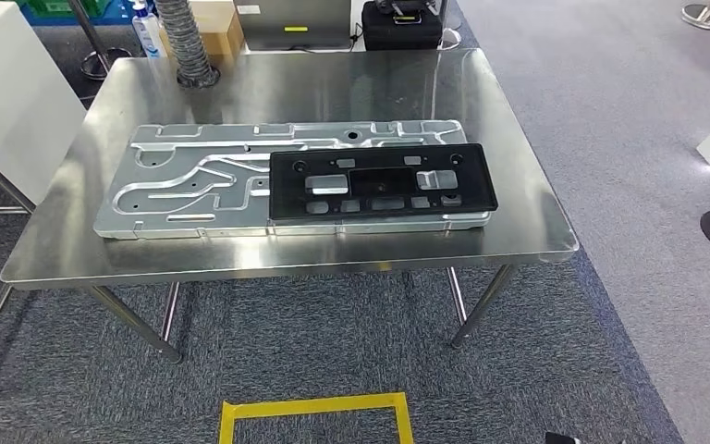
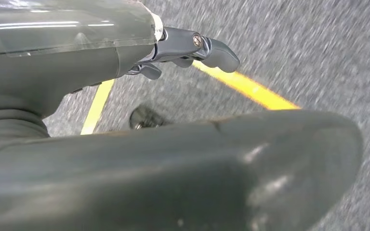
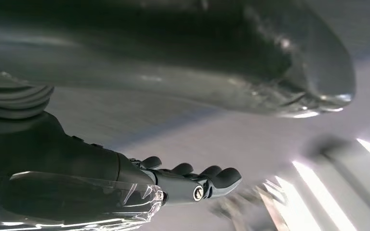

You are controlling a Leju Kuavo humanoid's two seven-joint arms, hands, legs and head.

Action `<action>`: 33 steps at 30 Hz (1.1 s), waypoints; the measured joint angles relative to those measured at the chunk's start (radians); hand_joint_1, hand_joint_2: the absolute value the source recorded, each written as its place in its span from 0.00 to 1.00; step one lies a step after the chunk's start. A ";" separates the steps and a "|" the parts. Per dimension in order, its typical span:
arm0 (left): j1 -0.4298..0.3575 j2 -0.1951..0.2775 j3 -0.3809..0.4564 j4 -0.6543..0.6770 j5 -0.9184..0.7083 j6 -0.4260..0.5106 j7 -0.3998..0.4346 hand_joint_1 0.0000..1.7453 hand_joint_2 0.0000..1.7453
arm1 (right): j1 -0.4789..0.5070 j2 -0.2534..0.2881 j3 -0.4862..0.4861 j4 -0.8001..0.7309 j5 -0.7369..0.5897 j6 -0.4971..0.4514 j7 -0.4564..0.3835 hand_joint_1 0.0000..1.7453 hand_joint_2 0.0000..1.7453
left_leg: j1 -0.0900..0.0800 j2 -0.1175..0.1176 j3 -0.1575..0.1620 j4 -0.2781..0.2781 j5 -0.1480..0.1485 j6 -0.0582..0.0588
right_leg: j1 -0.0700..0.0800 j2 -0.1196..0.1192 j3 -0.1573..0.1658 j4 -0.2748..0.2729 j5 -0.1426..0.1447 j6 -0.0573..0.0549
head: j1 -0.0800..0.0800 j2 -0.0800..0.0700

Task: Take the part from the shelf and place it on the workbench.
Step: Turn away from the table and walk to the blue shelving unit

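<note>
Black flat part (image 1: 382, 182), a long rectangle with several cut-out openings and small holes, lying flat on the right half of a silver machined plate (image 1: 194, 180). Plate long, grooved, resting flat across the middle of the steel bench (image 1: 518, 231), parallel to its front edge.

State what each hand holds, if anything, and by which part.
Nothing is held. The left hand and right hand are both empty with fingers apart. The black part lies on the workbench.
</note>
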 joint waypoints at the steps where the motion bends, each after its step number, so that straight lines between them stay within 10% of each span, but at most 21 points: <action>1: 0.001 -0.003 0.000 0.000 0.000 0.001 0.002 0.00 0.00 | -0.006 0.000 -0.013 0.049 0.024 -0.005 0.039 0.00 0.00 | 0.001 -0.001 -0.005 0.012 -0.017 -0.004 | -0.001 0.000 -0.006 -0.004 0.010 -0.008 | 0.000 0.000; 5: 0.004 -0.009 0.000 0.000 -0.002 0.002 0.003 0.00 0.00 | -0.022 -0.004 -0.036 0.208 0.107 0.001 0.232 0.00 0.00 | 0.002 -0.006 -0.061 0.221 -0.188 -0.014 | 0.001 0.000 -0.051 -0.004 0.049 -0.025 | 0.000 0.000; 7: 0.005 -0.010 0.000 0.000 -0.006 0.002 0.003 0.00 0.00 | -0.024 -0.008 -0.039 0.264 0.131 0.024 0.315 0.00 0.00 | 0.002 -0.006 -0.052 0.277 -0.192 -0.017 | 0.003 0.000 -0.082 0.005 0.066 -0.024 | 0.000 0.000; 12: 0.006 -0.007 -0.002 0.000 -0.017 0.001 0.013 0.00 0.00 | -0.027 -0.016 -0.035 0.370 0.184 0.102 0.434 0.00 0.00 | -0.001 -0.011 0.149 0.007 -0.134 -0.003 | 0.005 0.003 -0.142 0.040 0.095 -0.006 | 0.000 0.000; 15: 0.012 -0.005 -0.001 0.000 -0.011 0.002 0.021 0.00 0.00 | -0.031 -0.018 -0.025 0.412 0.208 0.183 0.487 0.00 0.00 | -0.005 -0.009 0.148 -0.017 -0.129 0.020 | 0.003 0.005 -0.146 0.046 0.109 0.011 | 0.000 0.000; 21: 0.020 -0.004 0.000 0.000 -0.019 -0.032 0.044 0.00 0.00 | -0.037 -0.018 -0.013 0.466 0.218 0.363 0.662 0.00 0.00 | -0.004 -0.001 0.072 -0.019 -0.063 0.045 | -0.009 0.006 -0.218 0.306 -0.102 0.039 | 0.000 0.000; 23: 0.022 -0.004 -0.001 0.000 -0.028 -0.055 0.062 0.00 0.00 | -0.038 -0.018 -0.013 0.475 0.213 0.406 0.701 0.00 0.00 | -0.004 0.001 0.043 -0.015 -0.043 0.041 | -0.009 0.006 -0.190 0.325 -0.078 0.039 | 0.000 0.000; 25: 0.023 -0.005 -0.001 0.000 -0.035 -0.080 0.079 0.00 0.00 | -0.039 -0.019 -0.013 0.481 0.213 0.449 0.725 0.00 0.00 | -0.004 0.001 0.019 -0.012 -0.024 0.036 | -0.009 0.006 -0.089 0.199 -0.025 0.034 | 0.000 0.000; 28: 0.024 -0.008 -0.003 0.002 -0.041 -0.110 0.087 0.00 0.00 | -0.042 -0.020 -0.012 0.485 0.220 0.506 0.751 0.00 0.00 | -0.006 0.002 0.003 -0.010 0.001 0.022 | -0.001 0.005 0.043 -0.003 -0.027 0.016 | 0.000 0.000; 31: 0.025 -0.009 -0.003 0.003 -0.042 -0.131 0.090 0.00 0.00 | -0.041 -0.022 -0.011 0.490 0.225 0.535 0.771 0.00 0.00 | -0.005 0.001 -0.004 -0.012 0.018 0.005 | 0.001 0.003 0.036 -0.025 -0.013 -0.004 | 0.000 0.000; 33: 0.030 -0.009 -0.003 0.005 -0.041 -0.144 0.094 0.00 0.00 | -0.042 -0.032 -0.011 0.495 0.225 0.545 0.780 0.00 0.00 | -0.004 -0.005 -0.026 0.034 -0.037 -0.003 | -0.003 0.000 0.015 -0.031 0.012 -0.018 | 0.000 0.000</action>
